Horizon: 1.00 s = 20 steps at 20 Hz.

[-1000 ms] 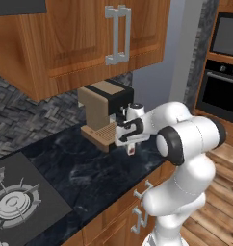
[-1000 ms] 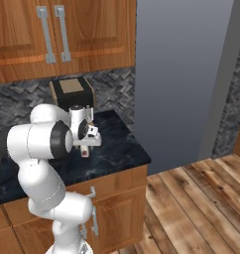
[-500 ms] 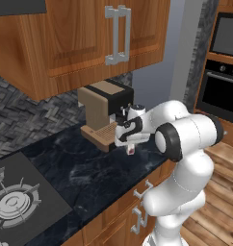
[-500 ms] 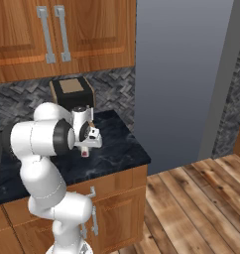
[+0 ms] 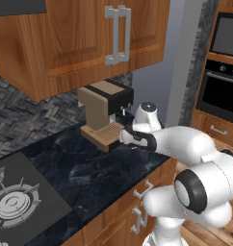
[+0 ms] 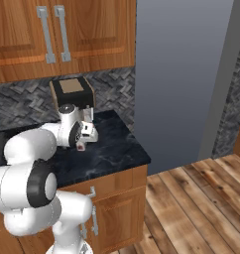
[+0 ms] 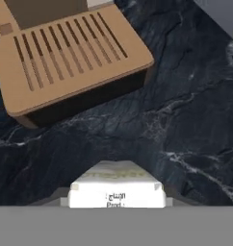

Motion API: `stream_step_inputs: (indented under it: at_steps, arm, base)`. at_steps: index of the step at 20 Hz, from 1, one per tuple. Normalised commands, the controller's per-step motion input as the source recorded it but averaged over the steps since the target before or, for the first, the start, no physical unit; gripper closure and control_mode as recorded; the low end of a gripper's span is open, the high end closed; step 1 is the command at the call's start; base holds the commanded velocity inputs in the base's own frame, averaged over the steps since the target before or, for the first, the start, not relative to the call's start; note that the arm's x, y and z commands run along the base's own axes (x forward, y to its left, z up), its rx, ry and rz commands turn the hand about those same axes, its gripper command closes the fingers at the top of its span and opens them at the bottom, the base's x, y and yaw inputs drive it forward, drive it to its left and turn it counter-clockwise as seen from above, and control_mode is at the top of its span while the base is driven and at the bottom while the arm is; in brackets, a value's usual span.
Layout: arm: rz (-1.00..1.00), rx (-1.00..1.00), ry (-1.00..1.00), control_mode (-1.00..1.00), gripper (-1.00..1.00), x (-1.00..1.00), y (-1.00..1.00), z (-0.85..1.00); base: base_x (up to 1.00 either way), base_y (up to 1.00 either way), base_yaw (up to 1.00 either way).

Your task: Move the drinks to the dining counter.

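Carton: one white boxy carton (image 7: 116,191) was seen, with a red mark low on it in the right base view (image 6: 82,145). It sat between the gripper's fingers, lifted off the black marble-look table (image 6: 112,151), just in front of the coffee machine.
Writing on carton: two short lines of dark print showed on its near face in the hand view. The lower one looked like "Prod", the upper one was in Arabic script.
Gripper: one gripper (image 6: 85,137), clamped on the white carton. Its fingers were mostly hidden behind the carton and the white hand.
Arm: one white arm with dark joints, reaching from the base over the table edge toward the coffee machine (image 5: 105,111).
Coffee machine: one, tan and black, standing on the table against the grey herringbone backsplash. Its tan slotted drip tray (image 7: 65,53) lay close beyond the carton in the hand view. No brand name could be read on it.
Gas hob: one hob (image 5: 15,202) on the table at the left side, with two round burners partly in view.
Wall cabinets: wooden doors above the table, with two metal handles (image 6: 53,33) in the right base view.
Oven: one dark built-in oven (image 5: 219,91) at the far right of the left base view.
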Motion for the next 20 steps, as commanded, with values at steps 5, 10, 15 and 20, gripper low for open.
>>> stream_step_inputs:
  at_steps: [5,10,15,20]
  arm:
    - [0.00,0.02,-0.08,-1.00,1.00,-0.59,-0.28,0.92]
    - [0.00,0.00,-0.02,-1.00,1.00,-0.63,-0.27,0.99]
    - [-0.05,0.03,-0.02,-1.00,1.00,-0.77,-0.18,0.80]
    - [-0.04,0.02,-0.15,-1.00,1.00,-0.98,-0.08,0.45]
  base:
    - [0.00,0.00,0.00]
    - [0.00,0.00,0.00]
    - [0.00,0.00,0.00]
    - [0.00,0.00,0.00]
